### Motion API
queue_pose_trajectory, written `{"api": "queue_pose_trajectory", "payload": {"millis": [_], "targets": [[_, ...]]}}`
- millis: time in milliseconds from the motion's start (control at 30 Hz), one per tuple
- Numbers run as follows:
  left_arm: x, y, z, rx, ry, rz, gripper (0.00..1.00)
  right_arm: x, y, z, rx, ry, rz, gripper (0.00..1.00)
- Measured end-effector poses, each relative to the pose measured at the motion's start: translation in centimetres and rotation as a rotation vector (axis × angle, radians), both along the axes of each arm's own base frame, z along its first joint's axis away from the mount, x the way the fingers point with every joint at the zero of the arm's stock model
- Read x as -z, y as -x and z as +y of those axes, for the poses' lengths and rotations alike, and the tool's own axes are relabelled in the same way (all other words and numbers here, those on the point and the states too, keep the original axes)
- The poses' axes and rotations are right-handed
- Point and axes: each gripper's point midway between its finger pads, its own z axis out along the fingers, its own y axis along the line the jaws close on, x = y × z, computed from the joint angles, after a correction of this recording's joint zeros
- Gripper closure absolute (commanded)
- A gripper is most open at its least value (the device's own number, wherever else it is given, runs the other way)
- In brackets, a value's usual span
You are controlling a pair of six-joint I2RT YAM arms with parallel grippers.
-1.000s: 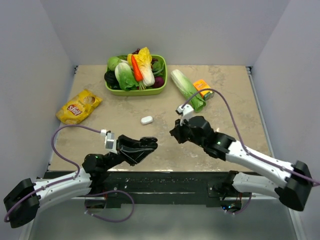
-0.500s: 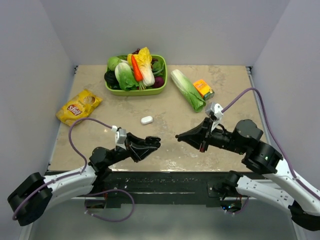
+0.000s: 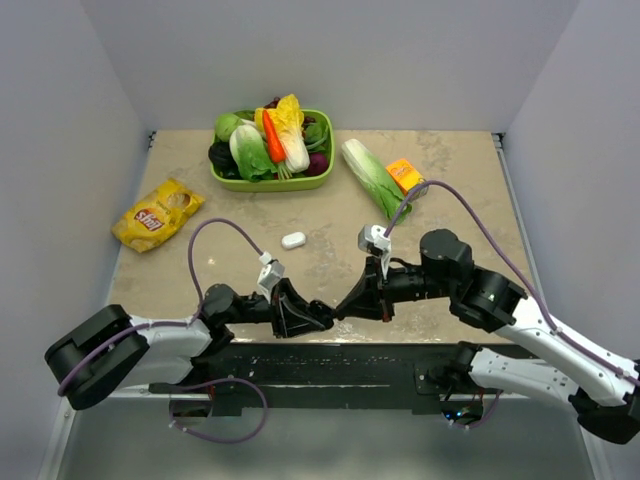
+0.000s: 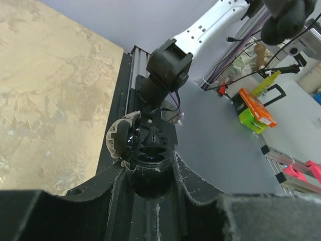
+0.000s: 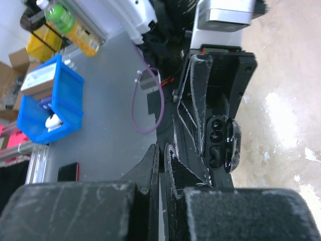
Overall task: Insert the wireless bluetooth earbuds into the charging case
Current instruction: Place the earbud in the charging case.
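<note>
The left fingers clamp an open black charging case above the bench's near edge. The right fingers hover just beside it, pinched almost together. They hold an earbud.

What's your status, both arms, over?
Left gripper shut on open black charging case. Right gripper shut, tips close to case. Small black earbud between its tips.

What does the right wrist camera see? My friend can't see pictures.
An open black charging case, showing two dark hollows, is held by the left gripper just ahead of the right gripper's pinched-together fingertips. Beige marbled table lies to the right, a blue bin far left.
</note>
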Motion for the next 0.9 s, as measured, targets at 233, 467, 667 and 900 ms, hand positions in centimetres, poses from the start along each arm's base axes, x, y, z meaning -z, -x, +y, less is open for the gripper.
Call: {"api": "queue_pose_trajectory", "payload": {"millis": [233, 467, 667, 900], "targets": [[0.3, 0.8, -0.2, 0.053, -0.016, 0.032, 1.0, 1.8, 0.7, 1.0, -0.041, 0.06, 0.012, 1.0], [-1.3, 2.3, -0.2, 0.097, 0.034, -0.077, 1.0, 3.1, 0.5, 1.9, -0.044, 0.096, 0.024, 1.0], [-2.4, 3.1, -0.2, 0.112, 0.077, -0.18, 1.0, 3.8, 0.4, 2.5, -0.043, 0.107, 0.028, 1.0], [-2.4, 3.4, -0.3, 0.121, 0.079, -0.215, 1.0, 3.7, 0.7, 3.3, -0.056, 0.097, 0.015, 1.0]]}}
